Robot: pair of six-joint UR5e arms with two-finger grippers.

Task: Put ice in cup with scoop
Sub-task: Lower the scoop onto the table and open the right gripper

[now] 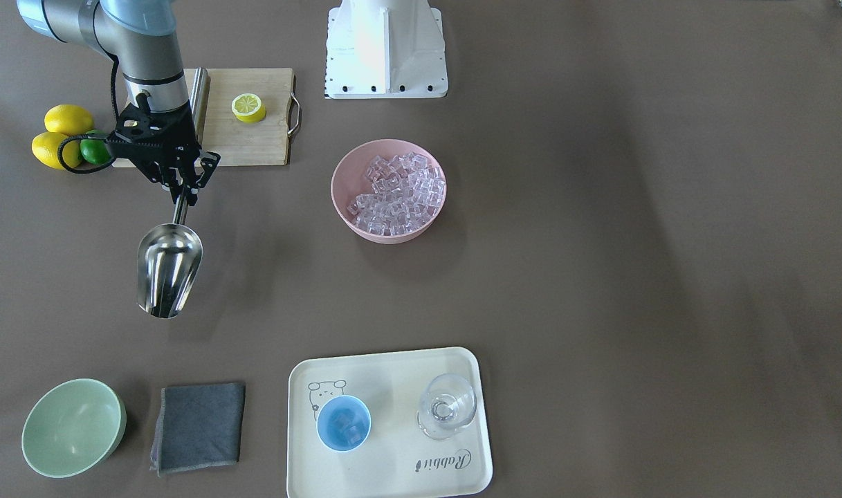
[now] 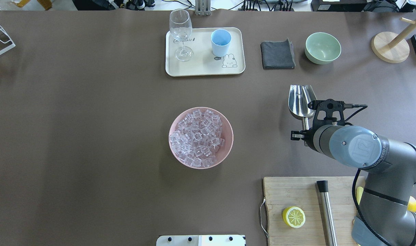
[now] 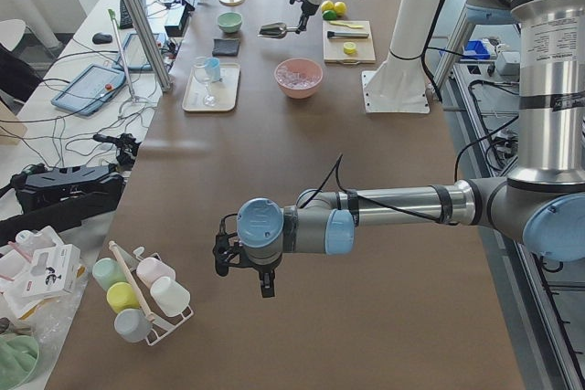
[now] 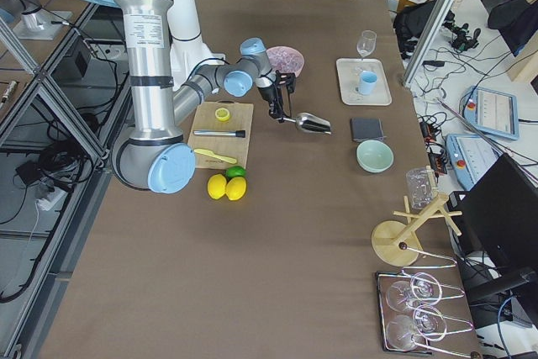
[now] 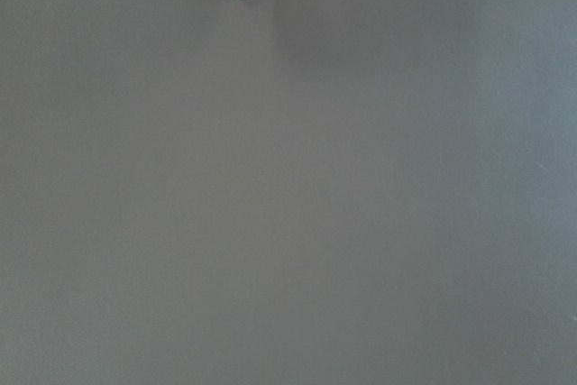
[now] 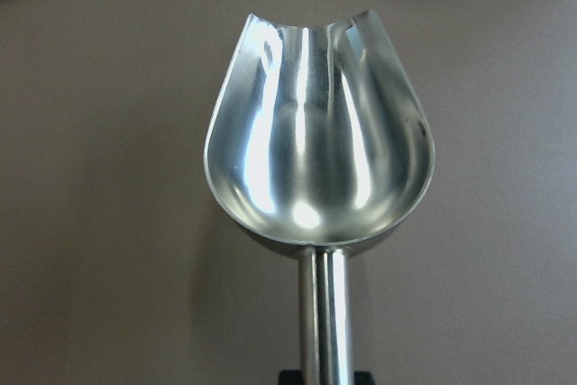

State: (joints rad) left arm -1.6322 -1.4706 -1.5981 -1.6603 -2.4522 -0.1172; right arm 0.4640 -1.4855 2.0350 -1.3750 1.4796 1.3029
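Observation:
My right gripper (image 1: pixel 182 192) is shut on the straight handle of the steel scoop (image 1: pixel 168 268) and holds it level a little above the table. The trough is empty in the right wrist view (image 6: pixel 315 160). The scoop (image 2: pixel 300 101) is to the right of the pink bowl (image 2: pixel 228 150) in the overhead view. The bowl holds a heap of clear ice (image 2: pixel 198 136). The light-blue cup (image 2: pixel 220 42) stands on the cream tray (image 2: pixel 201 68) at the far side, and some ice shows inside it (image 1: pixel 348 425). My left gripper (image 3: pixel 263 273) shows only in the exterior left view, and it is wide open.
A stemmed glass (image 2: pixel 181 32) stands on the tray beside the cup. A grey cloth (image 2: pixel 277 54) and a pale green bowl (image 2: pixel 322 48) lie right of the tray. A cutting board (image 2: pixel 296 194) bears a lemon half (image 2: pixel 293 217) and a steel rod (image 2: pixel 326 212). Lemons and a lime (image 1: pixel 97 147) sit beside it.

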